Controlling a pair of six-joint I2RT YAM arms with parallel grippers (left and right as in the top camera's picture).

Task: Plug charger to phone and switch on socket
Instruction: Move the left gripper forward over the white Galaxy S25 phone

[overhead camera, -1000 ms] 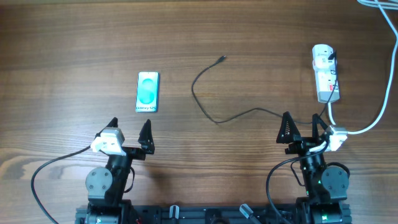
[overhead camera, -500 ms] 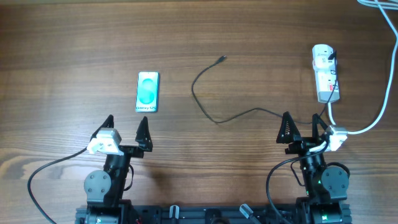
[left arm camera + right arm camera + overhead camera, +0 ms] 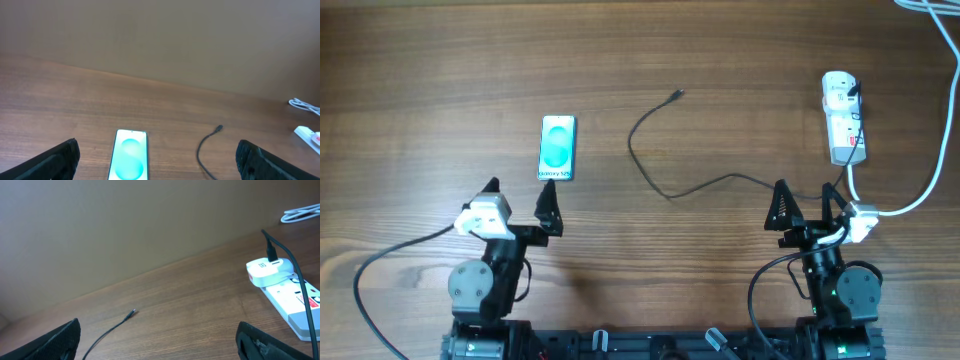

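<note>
Observed left claw (image 3: 520, 190) released near phone (image 3: 557, 148). Observed right claw (image 3: 805, 191) likewise released, empty. Noted charger (image 3: 631, 142) tip well apart from phone.

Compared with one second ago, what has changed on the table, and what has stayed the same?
Only the left gripper moved: open, it advanced toward the phone and drifted slightly to its left. Nothing was grasped or released. The phone, the charger, the socket and the open right gripper stayed where they were.
</note>
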